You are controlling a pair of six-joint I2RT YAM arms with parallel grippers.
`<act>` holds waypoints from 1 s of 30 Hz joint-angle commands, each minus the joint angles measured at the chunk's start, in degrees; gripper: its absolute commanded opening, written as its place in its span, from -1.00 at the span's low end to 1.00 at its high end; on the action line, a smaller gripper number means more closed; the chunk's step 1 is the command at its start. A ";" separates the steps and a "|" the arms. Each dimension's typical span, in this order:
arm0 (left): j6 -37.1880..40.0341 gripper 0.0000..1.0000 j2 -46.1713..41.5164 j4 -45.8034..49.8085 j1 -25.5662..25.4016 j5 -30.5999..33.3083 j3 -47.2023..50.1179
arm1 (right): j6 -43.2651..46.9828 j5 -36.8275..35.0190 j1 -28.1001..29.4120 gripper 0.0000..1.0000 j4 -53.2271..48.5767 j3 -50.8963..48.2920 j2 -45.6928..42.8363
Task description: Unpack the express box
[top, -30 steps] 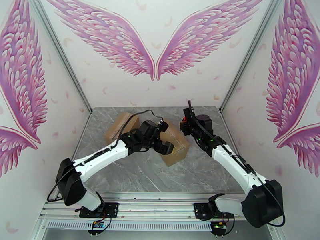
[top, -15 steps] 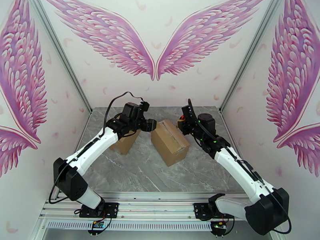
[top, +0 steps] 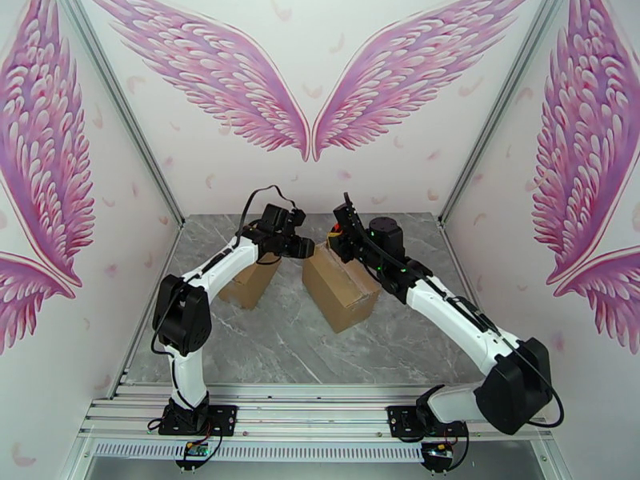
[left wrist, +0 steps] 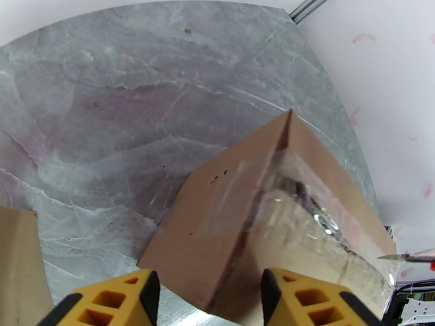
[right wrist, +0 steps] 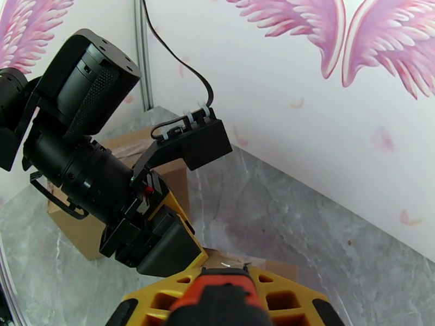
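Jaws: left gripper (left wrist: 206,284) part-open and empty, at the box's far-left corner; right gripper (right wrist: 217,308) clamped on a cutter (right wrist: 220,286). Box (top: 340,286) sits mid-desk (top: 280,346), nearer the far edge, tape (left wrist: 304,213) intact. Judged: nothing cut yet, the whole unpacking remains.

No text, label or number can be read on the taped cardboard box (top: 340,294) or elsewhere.

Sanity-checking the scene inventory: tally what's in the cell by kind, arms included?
cardboard boxes: 2 (centre box, left box)
cutter: 1
robot arms: 2 (left arm, right arm)
Total: 5
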State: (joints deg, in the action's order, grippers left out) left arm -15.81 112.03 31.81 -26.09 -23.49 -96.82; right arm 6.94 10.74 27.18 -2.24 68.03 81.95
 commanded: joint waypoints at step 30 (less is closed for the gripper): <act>0.87 -0.24 0.64 -3.88 0.25 -3.69 8.98 | 4.58 -5.37 1.82 -0.89 14.85 0.03 9.17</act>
State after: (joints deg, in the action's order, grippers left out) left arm -15.20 111.39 23.64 -25.47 -28.88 -90.70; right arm 10.63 6.17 28.58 9.69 67.90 90.08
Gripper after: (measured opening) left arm 0.387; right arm 0.210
